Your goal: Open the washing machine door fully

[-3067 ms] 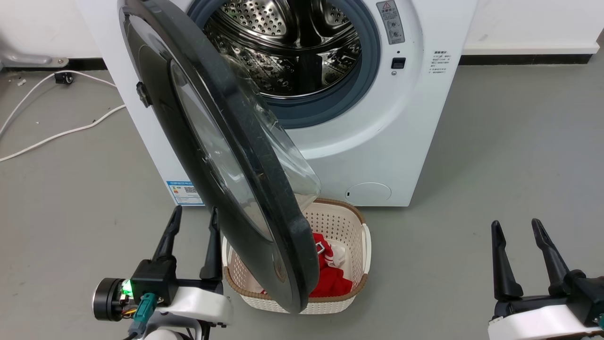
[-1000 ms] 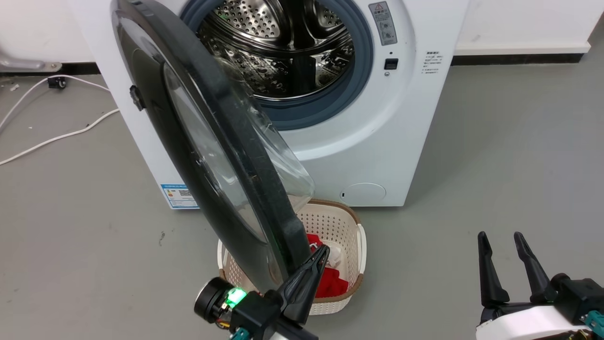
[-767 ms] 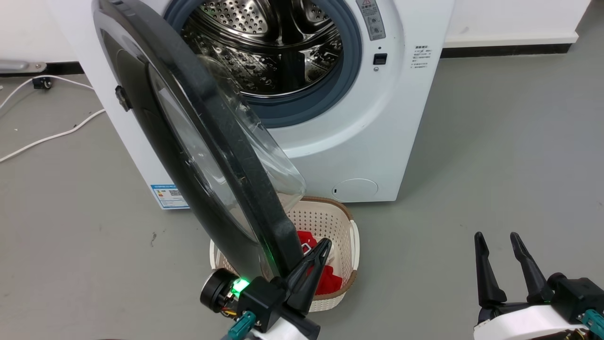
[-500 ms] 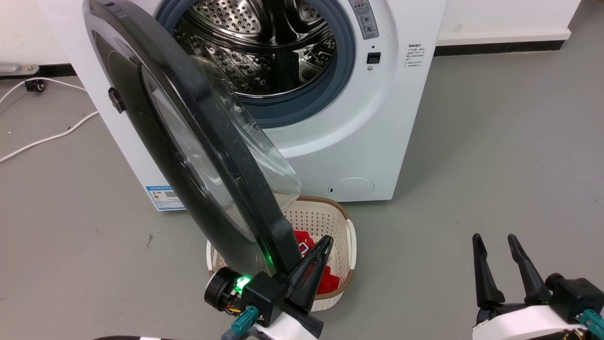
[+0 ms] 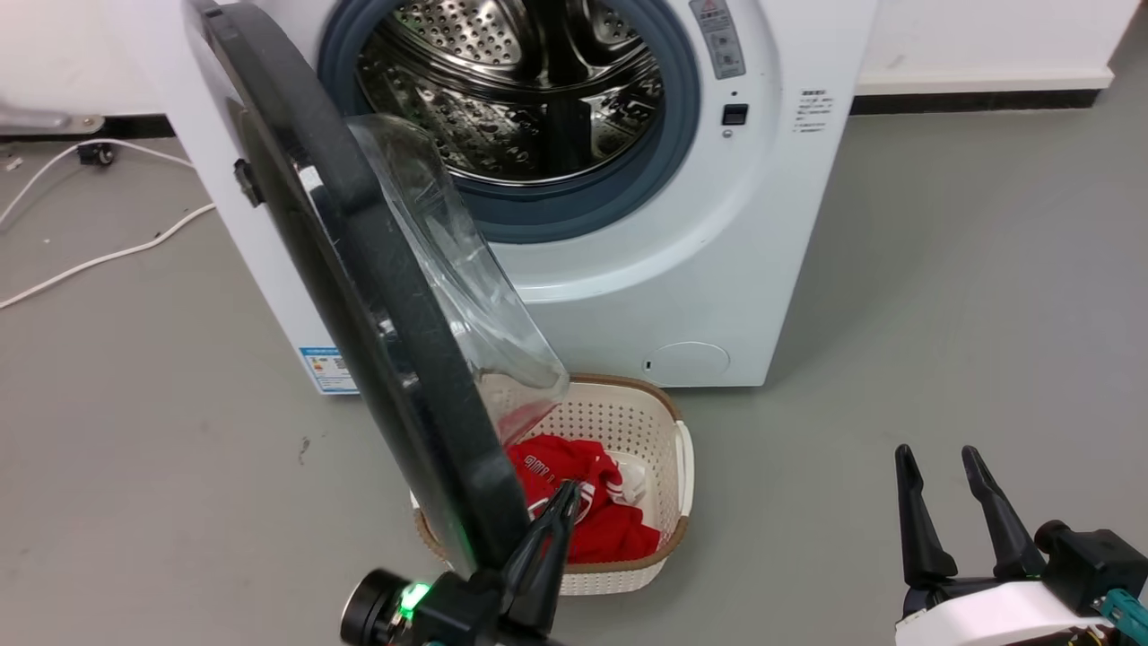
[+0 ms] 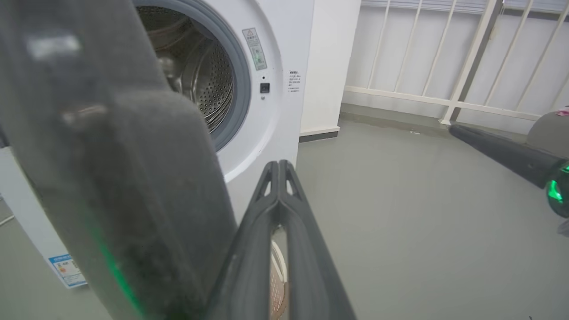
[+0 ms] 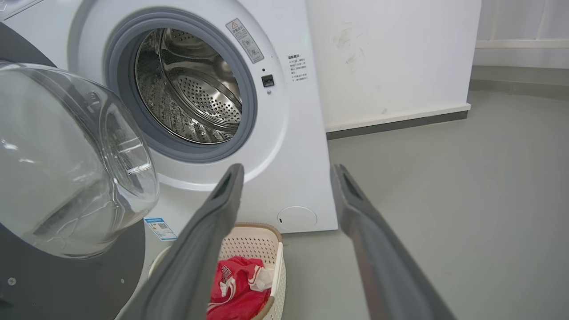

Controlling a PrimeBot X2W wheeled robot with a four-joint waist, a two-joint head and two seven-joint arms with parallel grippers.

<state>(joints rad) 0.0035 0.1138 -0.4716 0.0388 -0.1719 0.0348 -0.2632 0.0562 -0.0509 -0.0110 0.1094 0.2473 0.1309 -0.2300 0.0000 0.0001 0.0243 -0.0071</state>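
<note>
The white washing machine [image 5: 717, 269] stands with its steel drum [image 5: 520, 90] exposed. Its black washing machine door [image 5: 377, 296] hangs swung out on the left, nearly edge-on to the head view, the clear glass bowl [image 5: 448, 269] bulging toward the drum. My left gripper [image 5: 567, 492] is shut, its joined fingers lying against the inner side of the door's lower rim. In the left wrist view the shut left gripper [image 6: 279, 165] sits right beside the door's thick edge [image 6: 124, 186]. My right gripper [image 5: 934, 458] is open and empty at the lower right, well away from the door [image 7: 66, 155].
A cream perforated basket [image 5: 619, 422] holding red clothing [image 5: 574, 511] stands on the grey floor below the door and in front of the machine. White cables [image 5: 90, 260] trail on the floor at the left. A white railing [image 6: 444, 66] lines the wall to the right.
The door has swung further out to the left and now stands more edge-on. My shut left gripper has moved left and down along its lower rim. The right gripper has kept still.
</note>
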